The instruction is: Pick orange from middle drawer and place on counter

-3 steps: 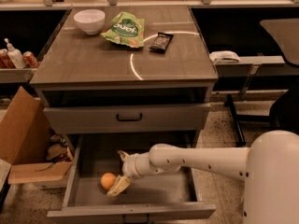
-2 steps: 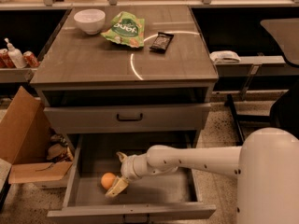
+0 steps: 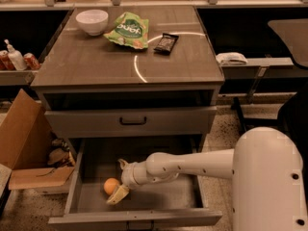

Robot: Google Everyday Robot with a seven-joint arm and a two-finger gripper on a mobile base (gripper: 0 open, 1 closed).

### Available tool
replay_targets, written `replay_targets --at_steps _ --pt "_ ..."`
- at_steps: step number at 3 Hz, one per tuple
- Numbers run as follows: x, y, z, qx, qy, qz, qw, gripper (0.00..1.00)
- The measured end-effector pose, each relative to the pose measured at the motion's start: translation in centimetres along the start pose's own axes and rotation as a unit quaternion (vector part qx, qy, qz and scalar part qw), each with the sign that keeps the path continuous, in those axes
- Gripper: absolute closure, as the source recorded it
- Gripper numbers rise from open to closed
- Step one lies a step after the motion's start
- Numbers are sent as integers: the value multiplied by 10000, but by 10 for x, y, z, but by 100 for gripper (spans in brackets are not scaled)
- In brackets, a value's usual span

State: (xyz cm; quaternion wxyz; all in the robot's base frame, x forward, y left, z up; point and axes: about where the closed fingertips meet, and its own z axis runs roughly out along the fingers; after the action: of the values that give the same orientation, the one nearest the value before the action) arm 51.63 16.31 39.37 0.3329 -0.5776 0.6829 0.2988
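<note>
The orange lies on the grey floor of the open middle drawer, at its front left. My gripper reaches into the drawer from the right, just right of the orange, and is open. One fingertip lies close against the orange's lower right and the other points up behind it. The fruit is not gripped. The counter is the wood-grain cabinet top above, with a curved white arc streak.
On the counter stand a white bowl, a green snack bag and a dark packet. The shut drawer front with a black handle is above the open drawer. A cardboard box stands to the left.
The robot's white body at the right has shifted slightly left and looms larger. The gripper has moved slightly lower and left, and the orange stays in the same place in the drawer.
</note>
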Motion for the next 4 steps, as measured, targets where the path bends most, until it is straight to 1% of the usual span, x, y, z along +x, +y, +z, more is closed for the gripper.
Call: replay_targets --at_steps 1,2,3,4 --pt "6 0 12 -33 51 52 10000 0" --pt "13 0 21 -90 111 157 9998 19" --pt "16 1 21 -60 118 217 9997 42" --pt "14 1 12 31 77 197 9998 66"
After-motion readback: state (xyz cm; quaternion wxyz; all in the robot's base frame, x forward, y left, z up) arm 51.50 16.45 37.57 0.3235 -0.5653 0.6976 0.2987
